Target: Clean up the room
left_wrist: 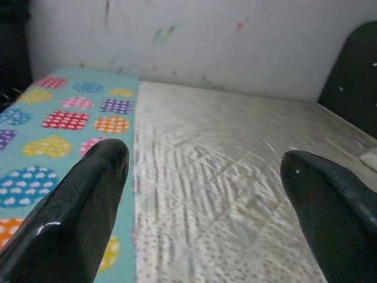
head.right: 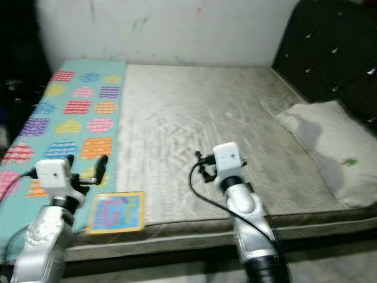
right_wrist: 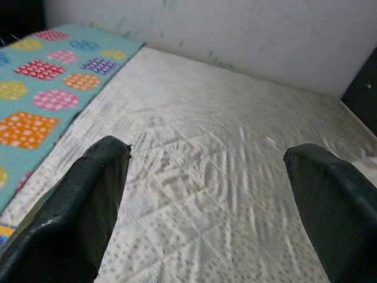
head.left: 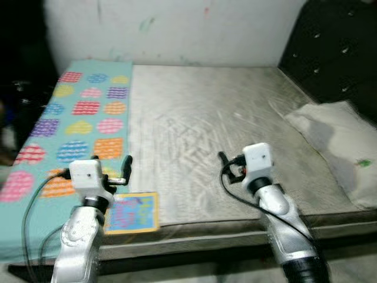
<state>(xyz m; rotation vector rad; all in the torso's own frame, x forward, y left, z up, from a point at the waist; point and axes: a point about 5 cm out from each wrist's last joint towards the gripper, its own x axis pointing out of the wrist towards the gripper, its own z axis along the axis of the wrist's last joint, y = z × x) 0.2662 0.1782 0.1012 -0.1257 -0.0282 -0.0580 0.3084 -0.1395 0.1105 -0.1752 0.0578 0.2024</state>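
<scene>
1. My left gripper (left_wrist: 206, 206) has its two black fingers (left_wrist: 76, 218) wide apart, with nothing between them.
2. Under them lies a pale grey mattress (left_wrist: 235, 171).
3. A turquoise blanket (left_wrist: 53, 124) with coloured dotted shapes covers one side of it.
4. Behind stands a white wall (left_wrist: 206, 41) with small marks.
5. A dark headboard (left_wrist: 353, 76) is at the edge.

No words, labels, brand names or numbers can be read anywhere here. The small picture book (head.left: 132, 213) at the near edge of the bed (head.left: 224, 147) carries bright marks on its blue cover that may be lettering (too blurred to tell). The scribbles on the far wall (head.left: 177, 29) are only coloured streaks, forming no legible sign.
</scene>
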